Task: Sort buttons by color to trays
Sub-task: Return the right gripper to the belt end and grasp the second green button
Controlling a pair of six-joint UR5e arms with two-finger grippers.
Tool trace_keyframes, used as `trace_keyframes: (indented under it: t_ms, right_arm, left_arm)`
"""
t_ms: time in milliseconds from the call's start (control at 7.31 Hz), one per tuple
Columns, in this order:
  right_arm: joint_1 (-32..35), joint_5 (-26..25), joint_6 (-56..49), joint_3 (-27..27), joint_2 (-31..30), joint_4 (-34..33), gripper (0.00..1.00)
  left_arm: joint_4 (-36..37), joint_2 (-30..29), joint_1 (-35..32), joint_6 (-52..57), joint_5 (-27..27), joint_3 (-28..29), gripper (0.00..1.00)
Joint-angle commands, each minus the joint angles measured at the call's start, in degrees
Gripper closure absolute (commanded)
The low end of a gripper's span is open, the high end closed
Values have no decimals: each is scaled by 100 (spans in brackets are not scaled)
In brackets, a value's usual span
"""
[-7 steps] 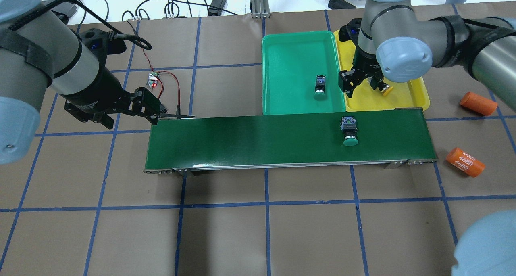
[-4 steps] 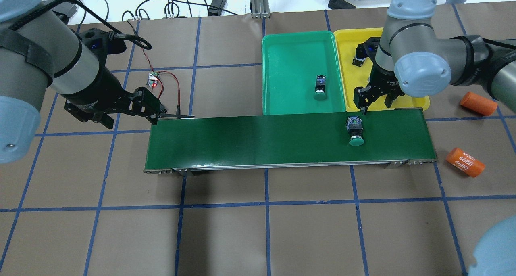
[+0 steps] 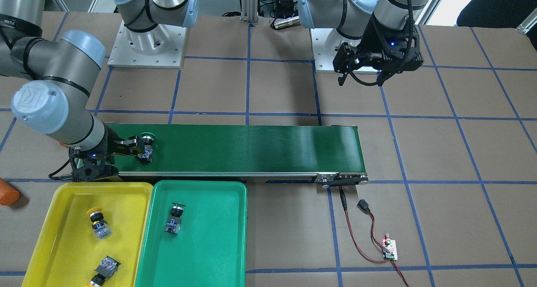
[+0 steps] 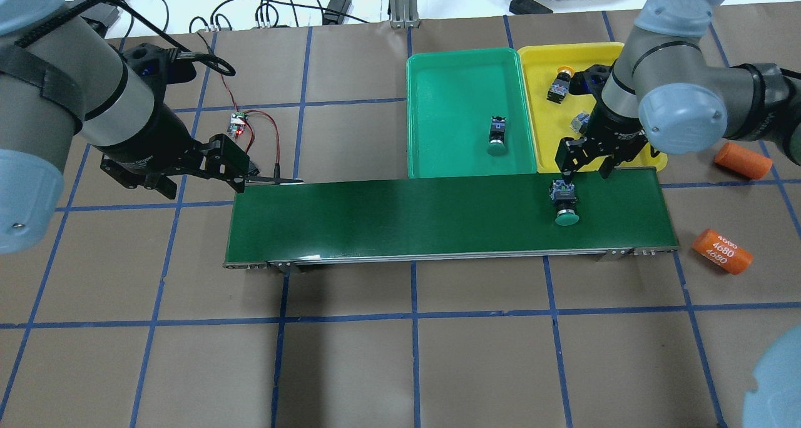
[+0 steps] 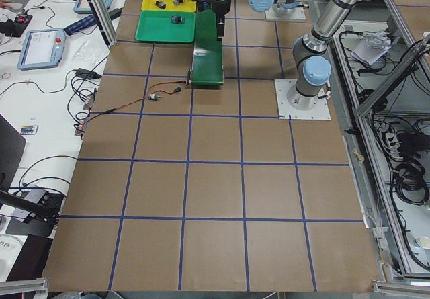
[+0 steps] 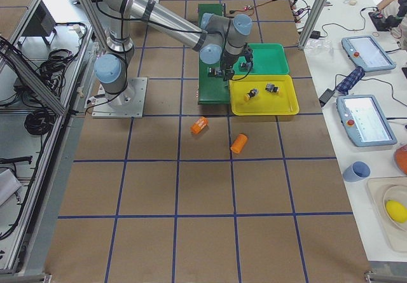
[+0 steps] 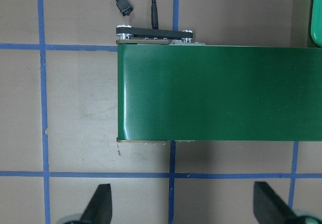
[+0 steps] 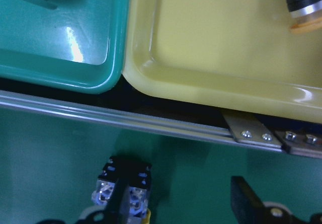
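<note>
Brown-papered table (image 4: 350, 365) with a blue tape grid, cables and pendants along the far edge. One dark green conveyor belt (image 4: 407, 215) runs left-right across the middle. Two trays sit side by side, touching the belt's far edge at its right end, probably so a pick off the belt needs only a short carry: green tray (image 4: 463, 51) on the left, yellow tray (image 4: 544, 59) on the right. The right gripper (image 4: 586, 168) hangs over the belt's far edge just beside the yellow tray, jaws wide and holding nothing. Its wrist view puts one finger over the contact block of the green button on the belt (image 4: 563, 204), not straddling it (looks like it needs a small sideways shift before closing). The left gripper (image 7: 181, 186) hovers off the belt's left end, jaws wide and empty, likely parked there out of the way. Two orange cylinders (image 4: 743, 160) (image 4: 721, 251) lie on the table right of the belt, not part of the sort. Four buttons in all. Two are green: the one on the belt and one lying in the green tray (image 4: 497, 137). Two are yellow, both in the yellow tray (image 3: 97, 224) (image 3: 102, 270). So, by my count, three are sorted and one is left. One small circuit board (image 4: 236, 122) with a red light is wired to the belt's left end.
</note>
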Motion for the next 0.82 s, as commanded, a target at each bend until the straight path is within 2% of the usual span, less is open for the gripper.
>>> trace_keyframes:
  t_ms: [0,137,684]
  right_arm:
    - [-32,102,-9,222,-95,40,25]
    - [-24,233,0,284,-165,49,25]
    - [-32,243,-18,363,-175,75,25]
  left_arm:
    - [-6,12,0,1,0,-1,0]
    - [3,4,0,1,0,-1,0]
    - [3,4,0,1,0,-1,0]
